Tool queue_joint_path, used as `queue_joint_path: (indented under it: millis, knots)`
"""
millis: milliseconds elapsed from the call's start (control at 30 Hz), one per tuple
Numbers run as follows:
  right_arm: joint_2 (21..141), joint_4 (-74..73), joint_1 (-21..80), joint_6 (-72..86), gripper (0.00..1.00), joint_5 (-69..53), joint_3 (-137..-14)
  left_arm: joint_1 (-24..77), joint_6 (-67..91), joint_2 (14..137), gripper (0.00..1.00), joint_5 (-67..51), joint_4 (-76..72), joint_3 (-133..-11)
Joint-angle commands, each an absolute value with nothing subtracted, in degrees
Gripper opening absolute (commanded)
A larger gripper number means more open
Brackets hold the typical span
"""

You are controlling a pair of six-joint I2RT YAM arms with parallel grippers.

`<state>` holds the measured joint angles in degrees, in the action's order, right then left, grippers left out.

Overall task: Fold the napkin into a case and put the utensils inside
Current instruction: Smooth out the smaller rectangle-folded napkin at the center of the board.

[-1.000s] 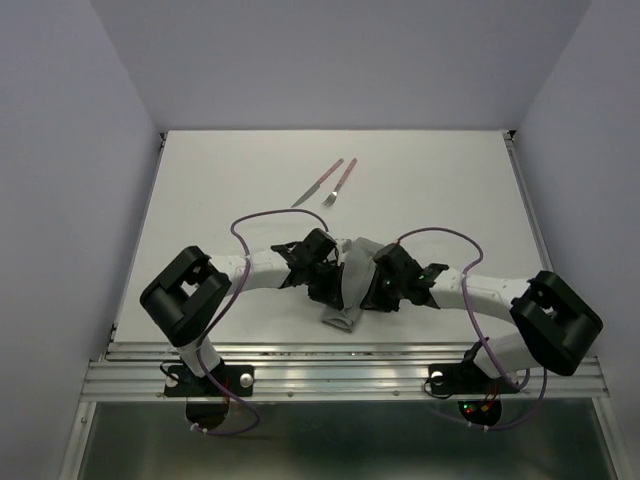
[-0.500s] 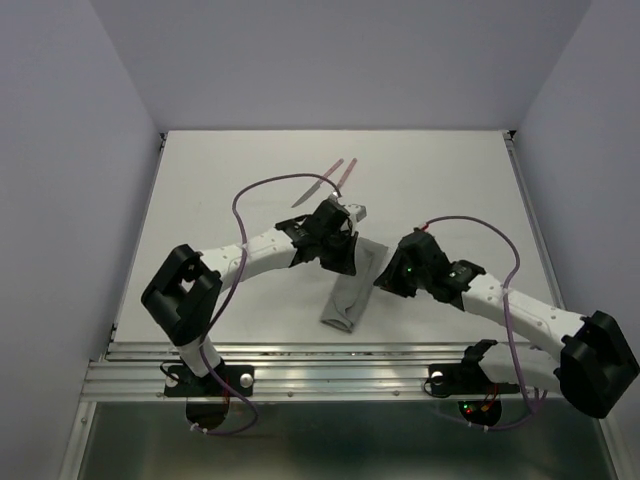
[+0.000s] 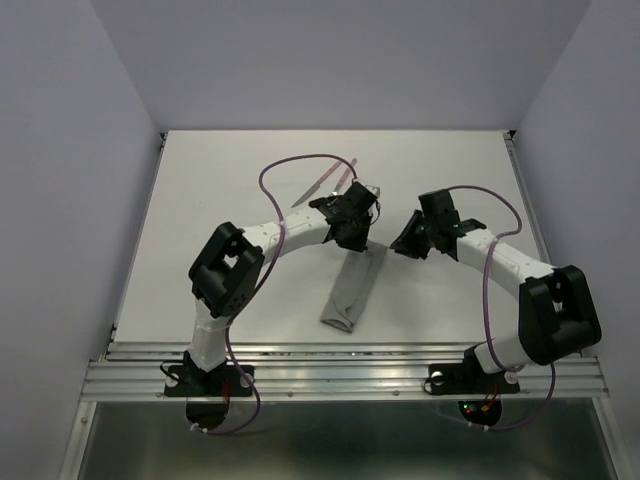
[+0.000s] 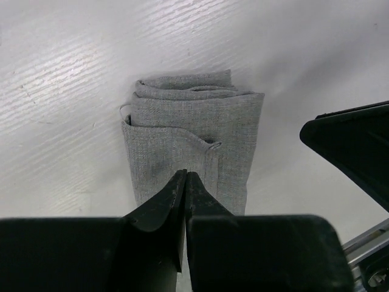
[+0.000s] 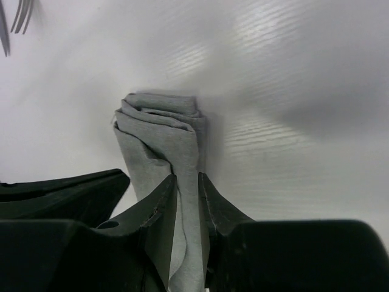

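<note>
Both tools, left nearly closed, right slightly parted, hover over the case.

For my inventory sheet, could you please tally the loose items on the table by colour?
Grey: 1, the folded napkin.
Pinkish-red handled with silver ends: 2, the knife and the fork, both partly hidden by the left arm.
Total: 3

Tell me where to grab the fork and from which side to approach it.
Grip the fork at mid-handle, coming straight down from above. It lies flat on the table, slim, close beside the knife, so the fingers should straddle its width. The left gripper sits nearest; part of the fork is hidden behind it.
</note>
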<state>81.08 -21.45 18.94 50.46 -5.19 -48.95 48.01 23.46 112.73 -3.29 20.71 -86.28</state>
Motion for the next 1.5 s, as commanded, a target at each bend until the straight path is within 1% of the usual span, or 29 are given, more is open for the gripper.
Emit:
queue_joint_path:
  millis: [0, 33, 200, 300, 333, 433, 500, 567, 800, 867, 1033, 1100, 1267, 1400, 1433, 1467]
  knots:
    - [83.49, -16.35, 18.98, 49.57, 0.26, -11.16, -52.47, 48.43, 24.17, 112.06, 0.18, -1.05, 22.42, -88.86]
    - [84.45, -14.69, 18.98, 49.57, 0.25, -12.12, -52.3, 48.43, 24.34, 112.06, 0.23, -1.84, 22.15, -88.6]
    - [87.71, -13.19, 18.98, 49.92, 0.24, -13.36, -52.65, 48.43, 24.08, 111.8, 0.25, -4.22, 19.95, -88.24]
    - [90.26, -12.48, 18.98, 49.57, 0.23, -13.54, -53.08, 48.43, 24.08, 112.41, 0.34, -4.48, 19.95, -88.77]
    - [91.05, -12.48, 18.98, 49.48, 0.23, -13.45, -53.09, 48.43, 24.26, 113.02, 0.41, -4.66, 20.21, -89.2]
    - [91.32, -12.31, 18.98, 49.39, 0.23, -13.1, -52.65, 48.43, 25.13, 113.73, 0.49, -5.8, 20.13, -89.47]
    - [91.06, -12.39, 18.98, 49.39, 0.23, -12.66, -52.3, 48.43, 25.49, 114.08, 0.5, -5.89, 19.95, -89.47]
    - [90.88, -12.31, 18.98, 49.66, 0.23, -12.48, -52.12, 48.51, 25.58, 114.52, 0.54, -6.15, 19.86, -90.0]
    - [90.88, -12.3, 18.98, 49.57, 0.23, -12.66, -52.21, 48.6, 25.75, 117.94, 0.54, -5.63, 21.44, -94.12]
    - [90.88, -12.22, 18.98, 49.48, 0.23, -12.74, -52.21, 48.69, 25.84, 119.7, 0.52, -5.19, 22.76, -96.31]
    - [90.7, -12.13, 18.98, 49.31, 0.23, -13.01, -52.12, 48.78, 26.19, 120.94, 0.5, -3.35, 23.64, -97.38]
    - [90.53, -12.13, 18.98, 49.22, 0.23, -12.92, -52.03, 48.87, 26.54, 121.55, 0.45, -2.64, 24.17, -97.82]
    - [90.44, -12.13, 18.98, 49.04, 0.24, -12.92, -51.86, 49.13, 26.63, 121.73, 0.38, -1.41, 24.78, -98.0]
    - [90.44, -11.95, 18.98, 49.13, 0.23, -13.01, -51.77, 49.39, 26.46, 121.73, 0.39, -0.97, 25.31, -98.52]
    - [90.44, -11.87, 18.98, 49.13, 0.23, -13.01, -51.77, 49.48, 26.28, 121.9, 0.41, -0.71, 25.4, -98.7]
    - [90.53, -11.95, 18.98, 49.22, 0.23, -13.01, -51.77, 49.74, 26.19, 122.34, 0.45, -0.7, 26.01, -99.31]
